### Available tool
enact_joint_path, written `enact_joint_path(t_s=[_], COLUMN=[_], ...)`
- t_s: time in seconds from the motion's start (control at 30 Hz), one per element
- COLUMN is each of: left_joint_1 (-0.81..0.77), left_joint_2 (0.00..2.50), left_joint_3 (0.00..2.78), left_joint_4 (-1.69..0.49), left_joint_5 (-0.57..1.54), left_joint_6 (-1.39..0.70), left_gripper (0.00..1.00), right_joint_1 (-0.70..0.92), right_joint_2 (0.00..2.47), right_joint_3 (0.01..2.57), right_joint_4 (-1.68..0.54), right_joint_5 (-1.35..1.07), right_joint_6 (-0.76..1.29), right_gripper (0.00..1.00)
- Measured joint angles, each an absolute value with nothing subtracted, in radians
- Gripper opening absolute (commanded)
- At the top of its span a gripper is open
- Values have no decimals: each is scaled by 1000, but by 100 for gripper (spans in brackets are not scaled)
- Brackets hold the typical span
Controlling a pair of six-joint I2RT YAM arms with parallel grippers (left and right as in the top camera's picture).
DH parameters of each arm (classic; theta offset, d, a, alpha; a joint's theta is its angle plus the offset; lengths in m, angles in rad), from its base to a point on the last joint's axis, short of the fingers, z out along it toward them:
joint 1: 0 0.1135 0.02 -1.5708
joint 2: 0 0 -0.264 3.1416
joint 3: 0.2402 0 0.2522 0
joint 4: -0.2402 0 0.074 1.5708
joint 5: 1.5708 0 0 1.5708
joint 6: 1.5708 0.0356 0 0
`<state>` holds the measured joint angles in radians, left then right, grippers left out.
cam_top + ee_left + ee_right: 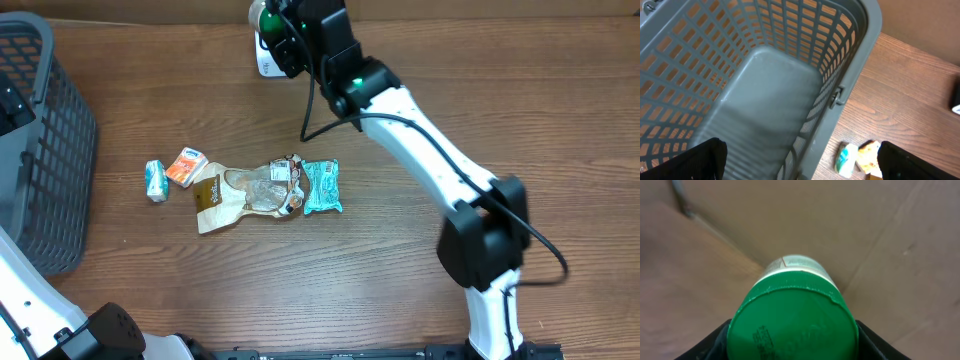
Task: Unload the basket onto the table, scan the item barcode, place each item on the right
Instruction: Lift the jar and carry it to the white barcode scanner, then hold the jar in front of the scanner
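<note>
My right gripper is at the far edge of the table, shut on a jar with a green lid. In the right wrist view the lid fills the space between the two black fingers, and the jar's clear body points away over the wood. No barcode shows in any view. A white device sits just below the jar, partly hidden by the gripper. My left gripper hangs wide open over the grey basket with nothing between its fingers.
Loose items lie mid-table: a teal packet, a clear packet, a brown pouch, an orange packet and a small white-teal packet. The basket stands at the left edge. A black cable trails by the right arm.
</note>
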<state>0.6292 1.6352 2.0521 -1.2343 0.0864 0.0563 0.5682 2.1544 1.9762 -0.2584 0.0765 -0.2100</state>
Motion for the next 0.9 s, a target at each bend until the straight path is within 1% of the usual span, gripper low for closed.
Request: enact_joint_path(t_s=[0.1, 0.17, 0.37, 0.47, 0.8, 0.9], left_joint_1=[629, 629, 629, 629, 629, 629], left_joint_2=[1636, 1636, 1636, 1636, 1636, 1636], left_joint_3=[2052, 2052, 2052, 2052, 2052, 2052], left_joint_4=[-1235, -1235, -1235, -1235, -1235, -1235], left_joint_5=[86, 87, 87, 86, 87, 87], left_joint_6=[56, 56, 56, 56, 56, 56], left_gripper=[100, 100, 99, 100, 100, 99], right_joint_1=[557, 552, 548, 546, 529, 525], right_joint_2=[2261, 2308, 2416, 2447, 2483, 2483], right_joint_3=[1974, 1974, 1974, 1974, 1974, 1975], right_joint_4=[-61, 29, 212, 252, 268, 274], right_joint_5=[135, 150, 172, 173, 170, 163], right_joint_6=[-342, -434, -685, -780, -1150, -1197], right_gripper=[33, 34, 35, 34, 34, 34])
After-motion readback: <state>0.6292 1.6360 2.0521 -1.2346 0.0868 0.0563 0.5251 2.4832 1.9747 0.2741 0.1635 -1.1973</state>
